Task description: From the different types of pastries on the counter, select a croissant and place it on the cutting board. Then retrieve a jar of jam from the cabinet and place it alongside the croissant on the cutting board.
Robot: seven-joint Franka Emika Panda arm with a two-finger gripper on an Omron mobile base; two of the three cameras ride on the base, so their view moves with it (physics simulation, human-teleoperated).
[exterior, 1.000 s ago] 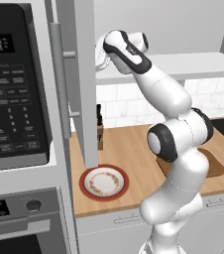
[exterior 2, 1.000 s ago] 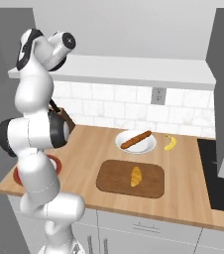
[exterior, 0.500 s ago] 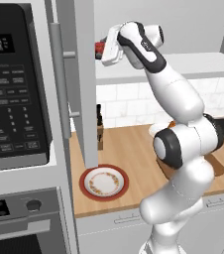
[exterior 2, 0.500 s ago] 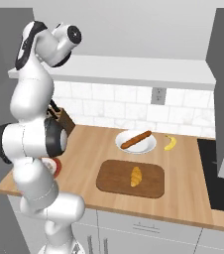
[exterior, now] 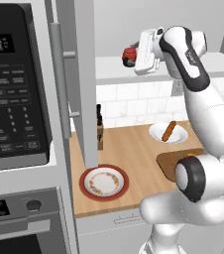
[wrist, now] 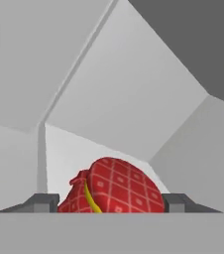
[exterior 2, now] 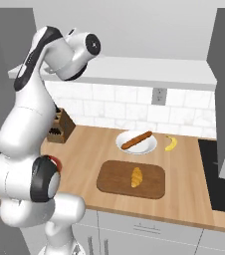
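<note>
— Light-brown wood, that whole counter (exterior 2: 89,149), white drawers under it, white tile behind. What's on the far left?

— A black microwave (exterior: 16,89), then the cabinet (exterior: 82,74) with its pale door swung open. Below that door sits one red-rimmed plate (exterior: 104,182), and a knife block (exterior 2: 60,126) stands at the back.

— And further along?

— One white dish (exterior 2: 136,143) with one orange-brown stick pastry (exterior 2: 137,140) lying on it, and one banana (exterior 2: 171,143) just beside it. Nearer the front edge lies one dark cutting board (exterior 2: 115,179), with one croissant (exterior 2: 136,177) on its middle, golden with browner ridges.

— Where's the jar?

— Up high, in front of the open cabinet. The gripper (exterior: 131,55) has the jar (exterior: 130,54) between its fingers, clamped on either side. From the hand camera it's squat and red (wrist: 111,188) with a pale checked pattern and a yellow band.

— Just one jar?

— One that I can see.
</note>
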